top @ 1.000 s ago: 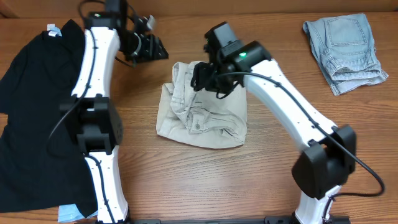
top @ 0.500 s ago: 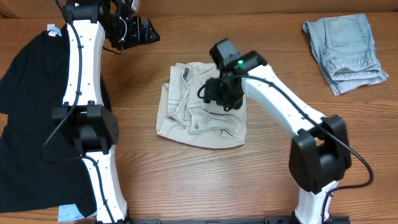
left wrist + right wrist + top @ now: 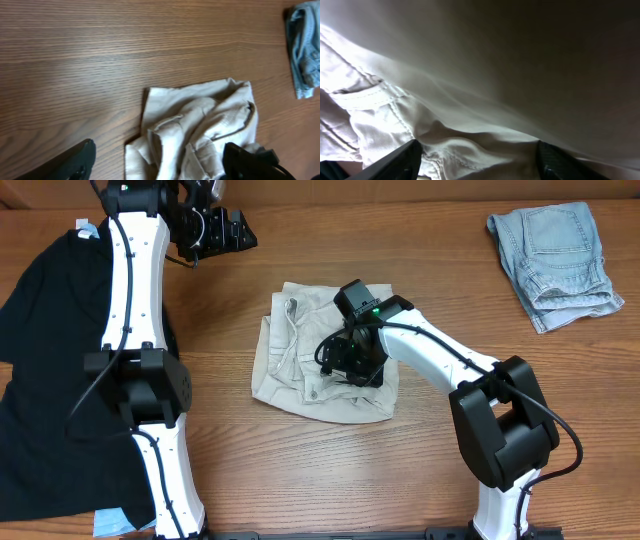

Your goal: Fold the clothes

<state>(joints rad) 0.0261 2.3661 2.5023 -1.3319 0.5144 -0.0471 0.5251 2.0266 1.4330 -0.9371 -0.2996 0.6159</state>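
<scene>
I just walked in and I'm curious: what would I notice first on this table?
Probably the crumpled cream shorts in the middle of the table, with the right arm bent over them, its jaws open against the cloth. Next, the big black top sprawled over the left edge and the small denim shorts at the far right corner.

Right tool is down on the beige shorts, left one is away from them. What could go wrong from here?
1. The right tool hangs open, low over the rumpled beige shorts; closing here may pinch several layers and drag the whole heap.
2. The left tool is open and off the cloth, so nothing pins the shorts if the right one pulls.
</scene>
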